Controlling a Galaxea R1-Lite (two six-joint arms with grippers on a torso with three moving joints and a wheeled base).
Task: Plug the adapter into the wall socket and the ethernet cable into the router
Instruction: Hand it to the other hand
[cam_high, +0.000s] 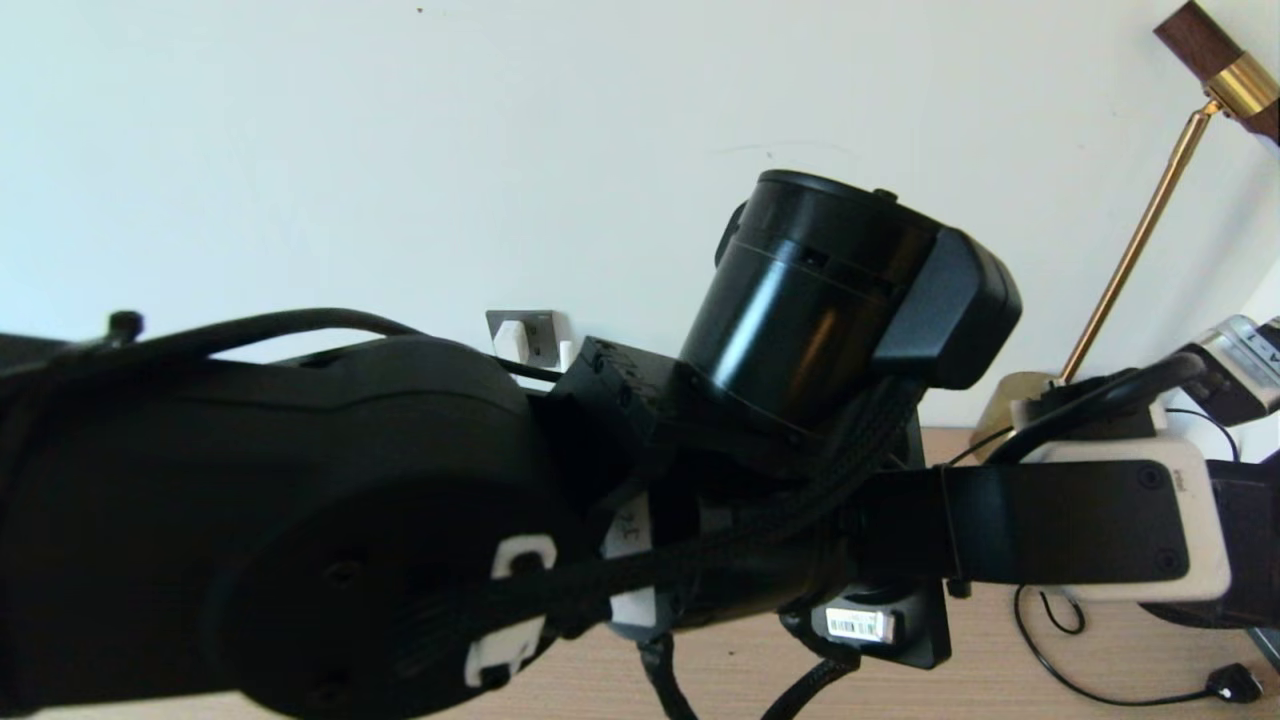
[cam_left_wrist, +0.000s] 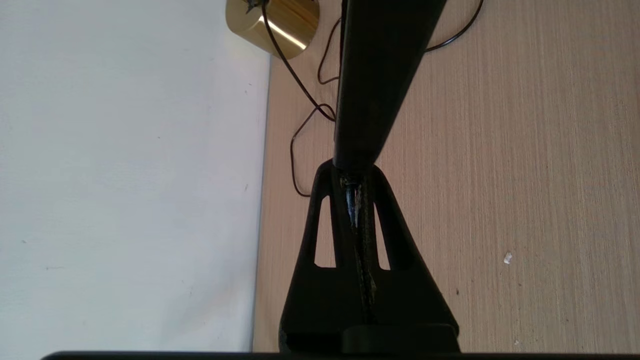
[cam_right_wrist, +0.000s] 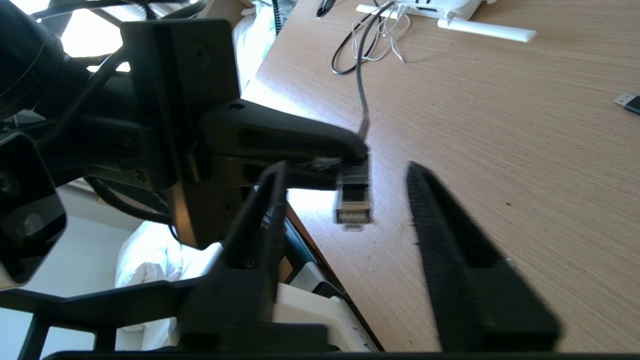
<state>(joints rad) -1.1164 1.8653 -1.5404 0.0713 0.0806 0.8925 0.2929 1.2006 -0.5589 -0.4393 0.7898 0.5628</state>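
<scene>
In the right wrist view the ethernet cable's plug tip (cam_right_wrist: 353, 197) sticks out of my left gripper (cam_right_wrist: 345, 157), which is shut on the black cable just behind the plug. The cable (cam_right_wrist: 363, 95) runs back across the desk toward the router (cam_right_wrist: 450, 7), of which only an edge and one antenna show. My right gripper (cam_right_wrist: 346, 170) is open, one finger on each side of the plug, touching nothing. The left wrist view shows the left gripper (cam_left_wrist: 352, 182) closed, with a right finger just ahead. The white adapter (cam_high: 510, 340) sits on the grey wall socket (cam_high: 535, 335).
A brass lamp (cam_high: 1140, 240) stands at the back right, its base (cam_left_wrist: 275, 22) against the wall. A thin black USB cable with its plug (cam_high: 1232, 683) lies on the wooden desk (cam_right_wrist: 500, 150). A bundle of thin white cord (cam_right_wrist: 385, 37) lies near the router.
</scene>
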